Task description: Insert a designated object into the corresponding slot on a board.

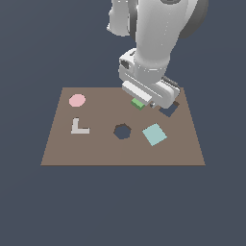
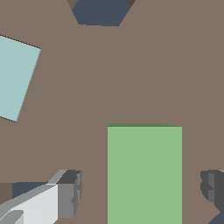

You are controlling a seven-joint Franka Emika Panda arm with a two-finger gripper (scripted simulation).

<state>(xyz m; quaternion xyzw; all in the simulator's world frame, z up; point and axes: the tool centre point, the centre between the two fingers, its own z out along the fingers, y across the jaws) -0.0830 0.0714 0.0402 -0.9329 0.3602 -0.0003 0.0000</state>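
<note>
The hand (image 2: 142, 186) is hanging low over the far part of the brown board (image 1: 96, 149), its fingers (image 2: 65, 199) standing apart on either side of the green block (image 2: 144, 175) without touching it; the block is lying flat on the board, just beside the navy slot (image 1: 170, 111), which is showing partly from behind the hand in the exterior view; the teal tile (image 1: 154, 134) and the hexagonal hole (image 1: 122, 131) are sitting nearer the camera, apart from the block.
</note>
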